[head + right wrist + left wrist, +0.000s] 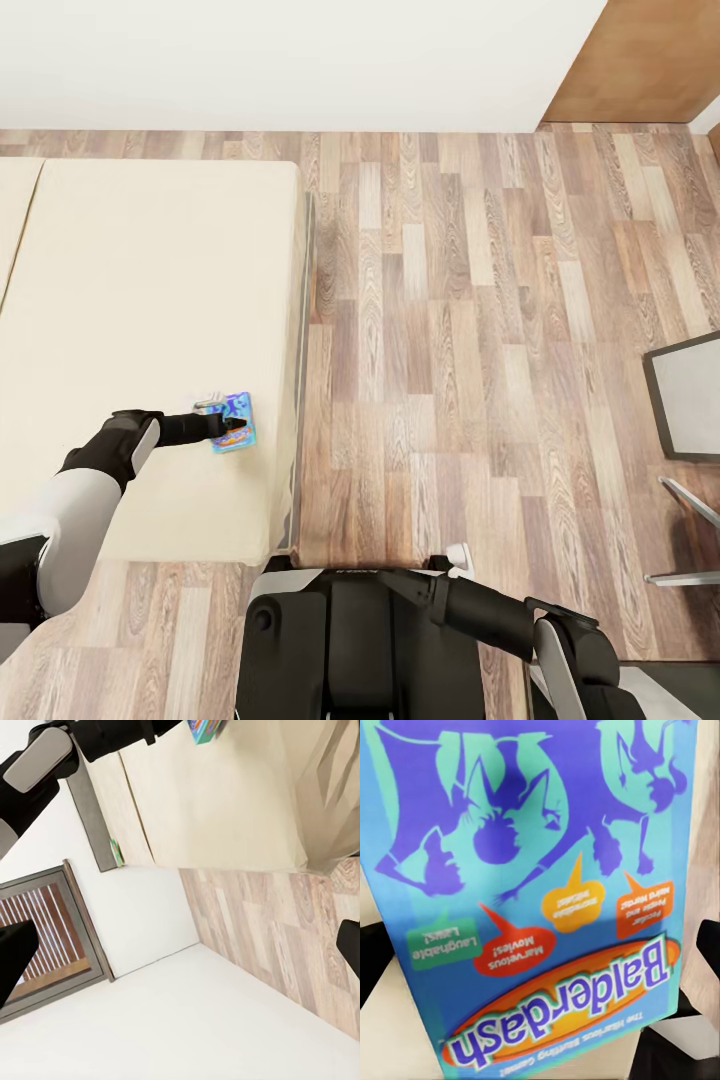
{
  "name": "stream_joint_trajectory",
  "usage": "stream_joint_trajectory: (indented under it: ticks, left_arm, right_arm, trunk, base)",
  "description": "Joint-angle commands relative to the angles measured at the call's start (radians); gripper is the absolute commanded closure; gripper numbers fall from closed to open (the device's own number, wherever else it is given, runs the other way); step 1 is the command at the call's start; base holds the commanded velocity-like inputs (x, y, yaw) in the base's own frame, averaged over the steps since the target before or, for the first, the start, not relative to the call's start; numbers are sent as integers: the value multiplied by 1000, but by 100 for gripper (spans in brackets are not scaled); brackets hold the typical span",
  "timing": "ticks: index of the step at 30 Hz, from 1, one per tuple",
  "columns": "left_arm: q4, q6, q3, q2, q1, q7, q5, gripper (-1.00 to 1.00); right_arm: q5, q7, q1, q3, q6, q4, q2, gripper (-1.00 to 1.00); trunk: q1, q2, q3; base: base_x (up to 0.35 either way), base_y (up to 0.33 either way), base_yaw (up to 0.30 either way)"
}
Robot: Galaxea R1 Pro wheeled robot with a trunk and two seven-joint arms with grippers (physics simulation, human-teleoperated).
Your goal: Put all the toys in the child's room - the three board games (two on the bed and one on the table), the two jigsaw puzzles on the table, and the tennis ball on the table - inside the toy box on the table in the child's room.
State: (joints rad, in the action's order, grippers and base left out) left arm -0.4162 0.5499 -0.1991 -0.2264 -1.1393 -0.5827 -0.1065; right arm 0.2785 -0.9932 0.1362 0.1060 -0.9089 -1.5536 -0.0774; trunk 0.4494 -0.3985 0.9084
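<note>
Cream bed [150, 300] beside wood-plank floor [480, 350], white wall [300, 60] behind. Balderdash board game [234, 422] lies on bed near its edge; left pincer [236, 424] over it, fingers apart either side, grip unclear. Right pincer [458, 556] low by robot trunk, open w/ nothing held

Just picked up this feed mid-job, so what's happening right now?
The left gripper is reaching over the bed to the Balderdash board game lying near the bed's edge. The left wrist view shows the box up close, with the fingertips at either side; whether the jaws have closed on it isn't clear. The right arm is held low by the trunk.
</note>
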Motion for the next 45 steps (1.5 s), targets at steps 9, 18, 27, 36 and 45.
stream_joint_trajectory:
  ticks: [9,18,27,36,45]
  left_arm:
    - [-1,7,-8,1,-1,-21,-11,-100]
    - [-1,21,-8,1,0,-24,-7,-100]
    - [-1,32,-8,1,0,-66,-7,-100]
    - [-1,34,-8,2,-1,-94,-13,-100]
    - [-1,34,-10,2,-1,-95,-9,-100]
  right_arm:
    - [1,-4,0,2,-5,0,-1,-100]
    - [3,-4,0,3,-5,0,-1,-100]
    - [4,-4,0,3,-5,0,-1,-100]
    - [4,-4,0,3,-5,0,0,-100]
    - [4,-4,0,3,-5,0,0,-100]
  trunk:
    - [1,-2,1]
    - [1,-2,1]
    - [1,-2,1]
    - [1,-2,1]
    - [1,-2,1]
  base:
    - [0,0,0]
    - [0,0,0]
    - [0,0,0]
    - [0,0,0]
    - [0,0,0]
